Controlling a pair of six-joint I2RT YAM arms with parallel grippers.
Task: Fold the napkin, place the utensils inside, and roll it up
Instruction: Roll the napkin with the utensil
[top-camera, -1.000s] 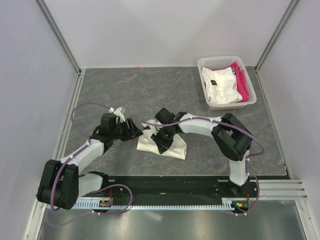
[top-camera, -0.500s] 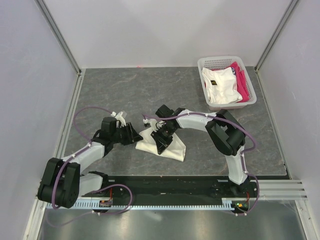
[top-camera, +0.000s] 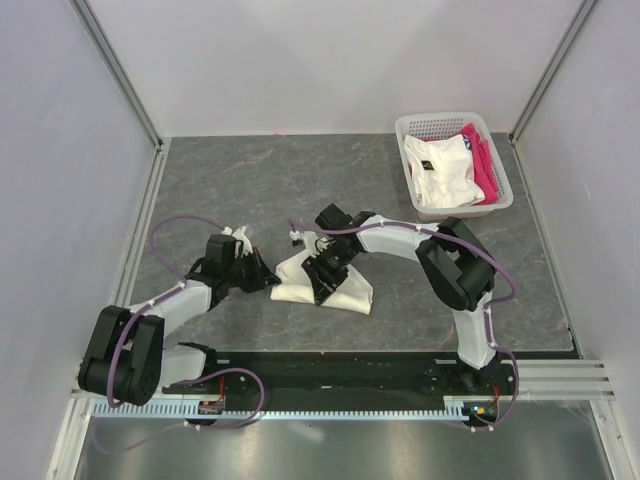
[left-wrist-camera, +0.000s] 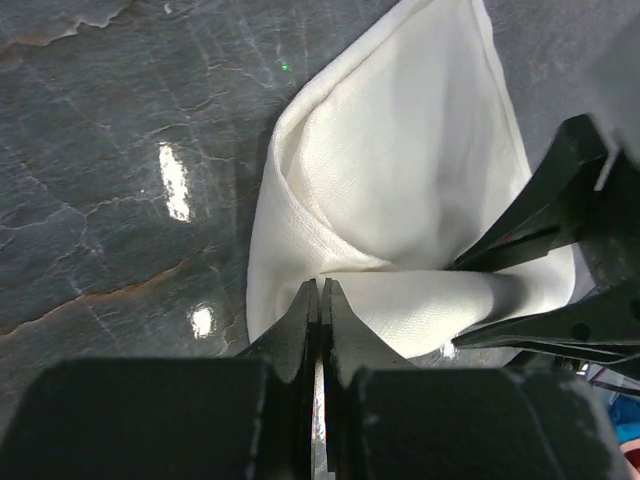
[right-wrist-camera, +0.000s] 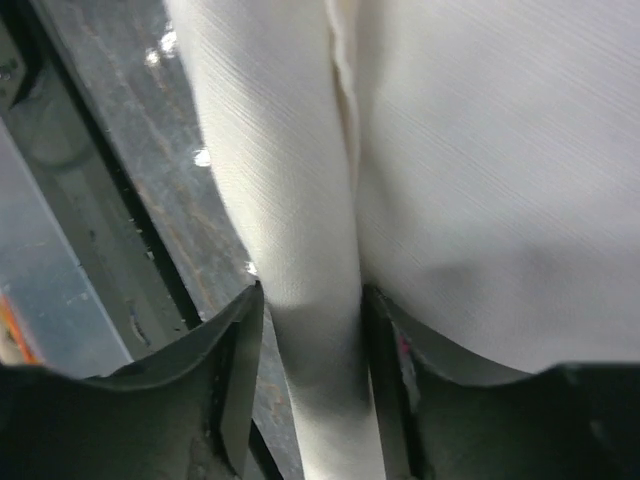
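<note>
The cream-white napkin (top-camera: 352, 293) lies folded and partly rolled on the grey table, just in front of the arms. My left gripper (top-camera: 270, 283) sits low at its left edge. In the left wrist view that gripper (left-wrist-camera: 320, 285) is shut, its tips pinching a crease of the napkin (left-wrist-camera: 400, 180). From above, my right gripper (top-camera: 322, 278) comes down onto the middle of the cloth. Its jaws (right-wrist-camera: 312, 330) stand apart on either side of a rolled fold of the napkin (right-wrist-camera: 300, 200), which is not squeezed. The utensils are hidden.
A white basket (top-camera: 440, 117) stands at the back right, holding a white garment (top-camera: 440, 170) and a pink cloth (top-camera: 487, 165). The right gripper's black fingers (left-wrist-camera: 540, 220) cross the right of the left wrist view. Walls enclose the table on three sides.
My left gripper moved down at the napkin's left edge and shut there. The right gripper's jaws widened around the rolled fold. The napkin shifted slightly.
</note>
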